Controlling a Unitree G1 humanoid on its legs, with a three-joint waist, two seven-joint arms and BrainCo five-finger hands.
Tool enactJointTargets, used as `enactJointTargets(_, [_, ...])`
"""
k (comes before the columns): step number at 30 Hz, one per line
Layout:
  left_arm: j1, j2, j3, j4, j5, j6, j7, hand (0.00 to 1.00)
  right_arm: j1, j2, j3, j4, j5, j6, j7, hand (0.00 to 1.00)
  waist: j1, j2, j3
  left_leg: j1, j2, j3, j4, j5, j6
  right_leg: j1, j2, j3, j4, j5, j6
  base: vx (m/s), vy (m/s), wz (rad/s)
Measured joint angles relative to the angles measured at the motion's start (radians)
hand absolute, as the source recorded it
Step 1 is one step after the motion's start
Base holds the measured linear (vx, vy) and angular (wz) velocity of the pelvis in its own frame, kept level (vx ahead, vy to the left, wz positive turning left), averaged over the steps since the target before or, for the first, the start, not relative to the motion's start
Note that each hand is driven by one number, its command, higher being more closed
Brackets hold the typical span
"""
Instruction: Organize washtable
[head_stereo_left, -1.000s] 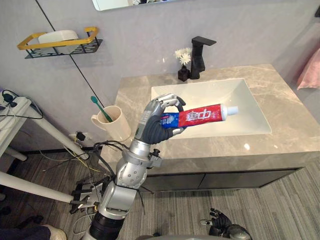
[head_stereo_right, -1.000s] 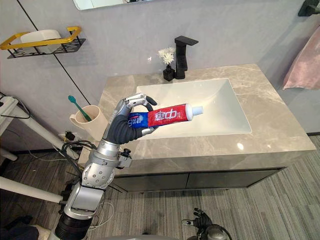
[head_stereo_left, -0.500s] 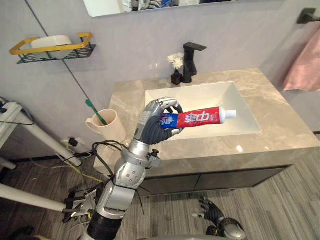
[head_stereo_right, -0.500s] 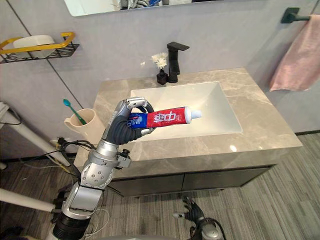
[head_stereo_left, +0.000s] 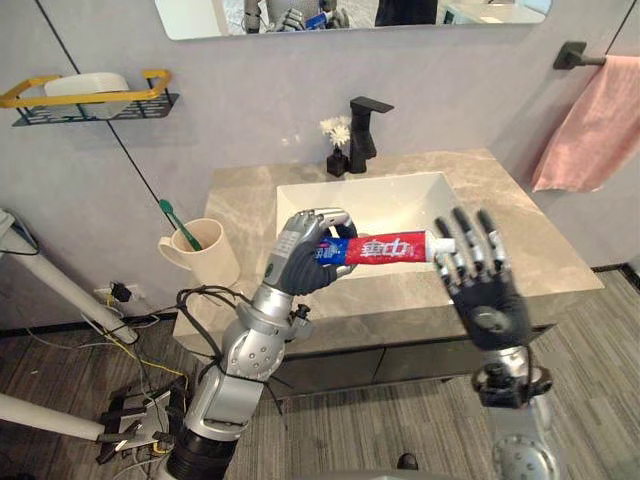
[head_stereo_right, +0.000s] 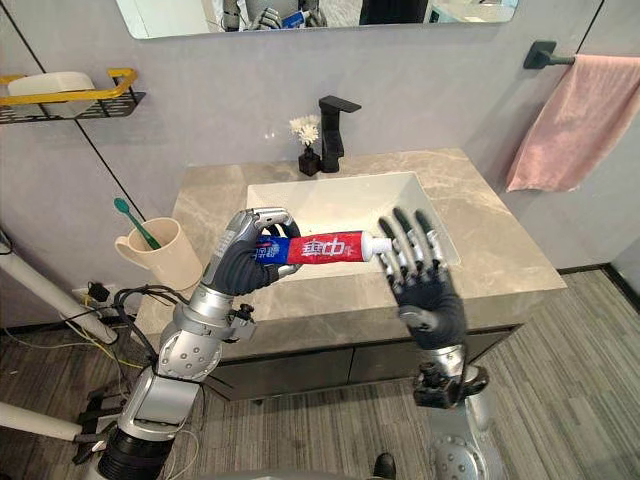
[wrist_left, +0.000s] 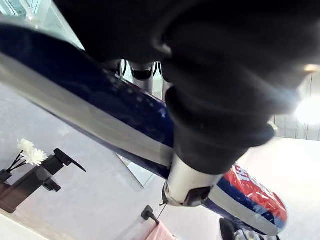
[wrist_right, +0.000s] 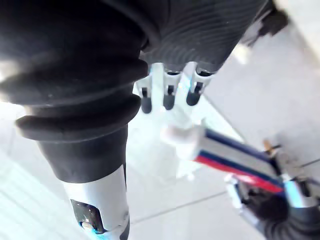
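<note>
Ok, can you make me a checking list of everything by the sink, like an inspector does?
Surface: marble counter with a white sink.
Job's things: toothpaste tube held level over the sink's front edge; toothbrush stands in a cream cup left of the counter.
Clutter: nothing seen.
Hands: left hand curled round the tube's tail end; right hand open, fingers straight, beside the cap.
Cables: wires on the floor, left.
Surroundings: black tap, flower vase, pink towel, yellow shelf with soap, mirror.
</note>
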Motion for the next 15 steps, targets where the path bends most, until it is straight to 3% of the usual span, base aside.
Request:
enactJointTargets(7, [-0.004,-0.012,-0.033,0.032,-0.041,-0.001,0.004,1.0,-0.098,0.014,0.085,0.015,0.033,-0.028,-0.082,0.0,0.003,-0.008,-0.001,0.008,0.0,-0.003,0.0,0.0,0.0,0.012,0.0,-0.004,0.0,0.0,0.0,-0.01,-0.007,0.01])
enactJointTargets(15, [-0.006,-0.012,-0.064,0.055,-0.05,0.0,0.006,1.0,-0.111,0.017,0.108,0.084,0.005,-0.061,-0.109,0.0,0.002,-0.017,-0.005,0.006,0.0,-0.014,0.0,0.0,0.0,0.016,-0.001,-0.015,0.0,-0.002,0.0,-0.03,-0.015,0.04])
